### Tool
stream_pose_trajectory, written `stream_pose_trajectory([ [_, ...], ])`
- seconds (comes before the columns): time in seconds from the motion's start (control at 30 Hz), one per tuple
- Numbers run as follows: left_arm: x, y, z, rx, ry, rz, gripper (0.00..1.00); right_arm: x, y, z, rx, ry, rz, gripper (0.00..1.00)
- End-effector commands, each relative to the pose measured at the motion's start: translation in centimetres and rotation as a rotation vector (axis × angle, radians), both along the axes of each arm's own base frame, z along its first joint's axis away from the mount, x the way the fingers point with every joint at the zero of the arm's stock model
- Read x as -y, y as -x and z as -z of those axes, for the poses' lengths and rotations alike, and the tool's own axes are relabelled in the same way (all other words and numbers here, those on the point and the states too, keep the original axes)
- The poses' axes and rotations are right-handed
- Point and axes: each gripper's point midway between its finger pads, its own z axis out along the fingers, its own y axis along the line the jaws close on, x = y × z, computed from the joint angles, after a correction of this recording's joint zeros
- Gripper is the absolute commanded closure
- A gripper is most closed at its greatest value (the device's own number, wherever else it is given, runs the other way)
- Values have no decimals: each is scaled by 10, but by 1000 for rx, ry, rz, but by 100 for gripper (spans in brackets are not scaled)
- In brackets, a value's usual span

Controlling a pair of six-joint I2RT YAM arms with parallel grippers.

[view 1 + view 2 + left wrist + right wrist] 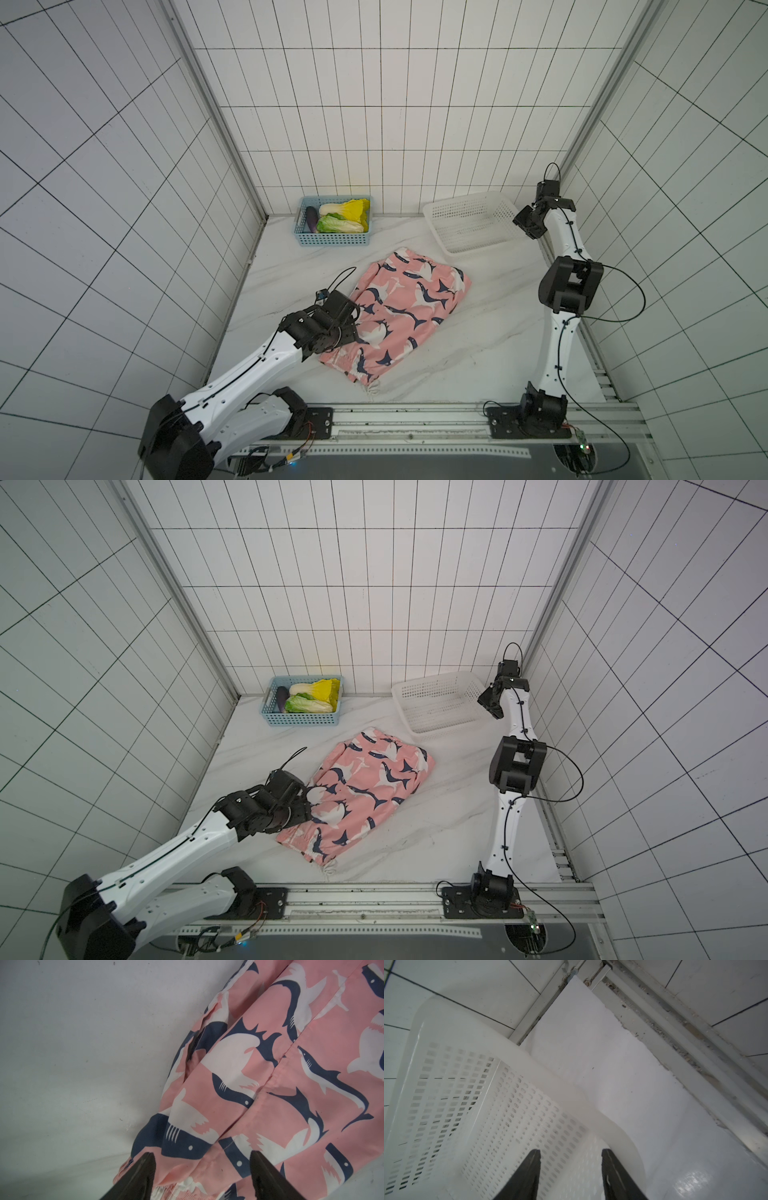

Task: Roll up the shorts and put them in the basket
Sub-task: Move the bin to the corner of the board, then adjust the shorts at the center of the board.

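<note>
Both left hand [201, 1153] and right hand [571, 1150] gape; shorts [409, 307] run diagonally, waistband [348, 360] near left hand.

The pink shark-printed cloth shorts [409, 305] look soft and matt, finely woven, with stitched seams and a crinkled, gathered waistband. Under them, the white marble-patterned tabletop [490, 332] is smooth with a faint sheen. Beyond the shorts, the white perforated plastic basket [469, 212] looks smooth and slightly translucent, and the blue latticed plastic basket [332, 239] looks matt. On the near side of the shorts, the grey metal rail [415, 419] is dull and scuffed.
</note>
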Motion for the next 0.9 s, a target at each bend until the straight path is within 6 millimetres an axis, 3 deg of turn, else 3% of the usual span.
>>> stream_pose_trajectory([
  [0.0, -7, -4, 10, -11, -2, -39, 25, -33, 12, -32, 58, -106, -46, 53],
  [0.13, -14, -12, 9, -3, 10, -73, 26, -100, 16, -45, 128, -113, -228, 50],
  [0.27, -20, -12, 16, -18, -28, -78, 24, -145, 31, -58, 89, -136, -356, 50],
  [0.37, -22, -8, 31, -66, -54, -75, 24, -172, 58, -84, 123, -113, -446, 49],
  [0.47, -24, -2, 45, -91, -58, -89, 25, -204, 102, -96, 127, -124, -555, 49],
  [0.57, -24, 1, 57, -103, -52, -104, 26, -226, 156, -83, 77, -166, -634, 48],
  [0.67, -22, 6, 73, -140, -41, -107, 32, -241, 218, -52, -17, -204, -719, 50],
  [0.77, -21, 13, 89, -185, -62, -101, 40, -245, 277, -16, -126, -214, -767, 62],
  [0.87, -19, 18, 100, -214, -80, -82, 53, -257, 314, 9, -179, -219, -828, 71],
])
